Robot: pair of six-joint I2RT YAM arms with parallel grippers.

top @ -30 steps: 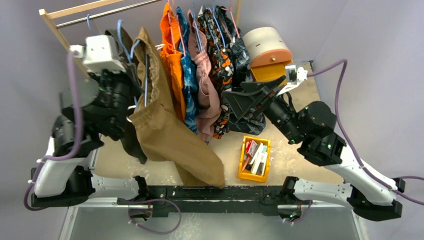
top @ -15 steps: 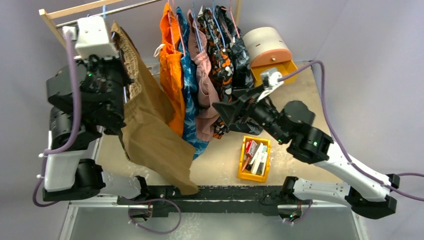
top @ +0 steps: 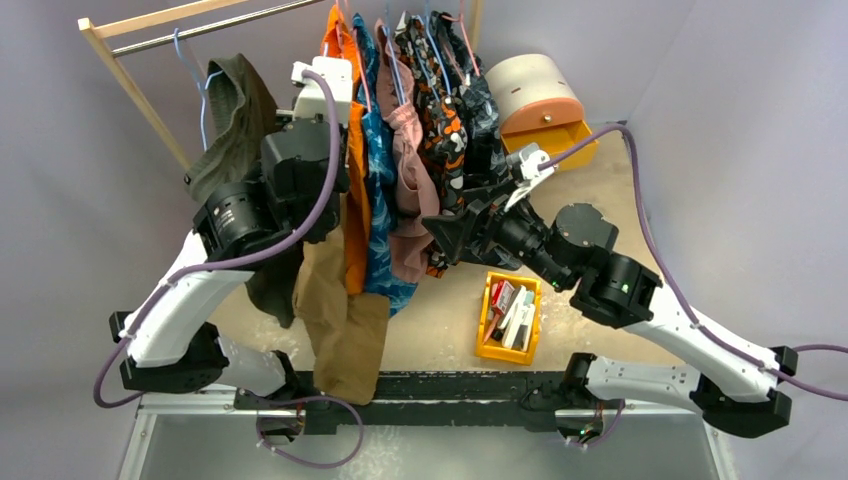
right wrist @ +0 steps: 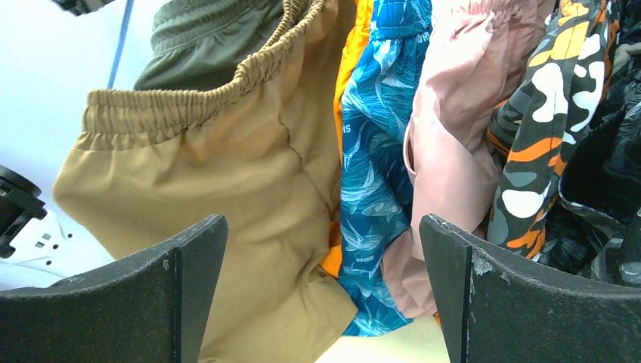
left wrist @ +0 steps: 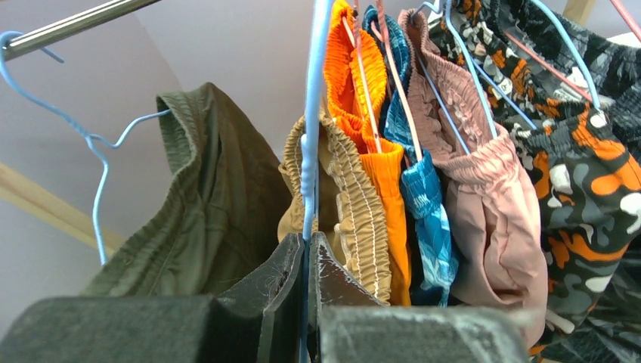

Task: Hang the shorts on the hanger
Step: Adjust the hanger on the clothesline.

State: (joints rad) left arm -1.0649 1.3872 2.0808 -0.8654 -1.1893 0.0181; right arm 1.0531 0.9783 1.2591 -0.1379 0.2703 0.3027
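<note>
Shorts (top: 340, 310): tan, hanging full length at lower centre-left of the top view, with the waistband gathered on the light-blue hanger (left wrist: 312, 113).

Change over the last second: my left arm carried hanger and shorts from the left end of the rack (top: 150, 25) rightward and slightly down. They now sit in the gap between the olive garment (top: 235, 110) and the orange shorts (top: 350, 150). The legs, which trailed out over the desk (top: 440, 320), now drop straight.

Left jaws: closed tight on the hanger's wire.

Right jaws: spread wide and empty. They have come in leftward and face the hung clothes at centre frame.

Reading: the shorts look already threaded on the hanger, so what remains is seating the hook on the rod and letting go. The hook runs out of the top of my left wrist view, so I cannot tell whether it is seated.

Containers:
- The yellow bin (top: 484, 322), lower centre, holds a few red and white packets (top: 510, 315) stood on edge.
- The beige-and-orange round box (top: 535, 90), upper right, has its yellow drawer (top: 565, 135) pulled out. Contents not visible.
</note>
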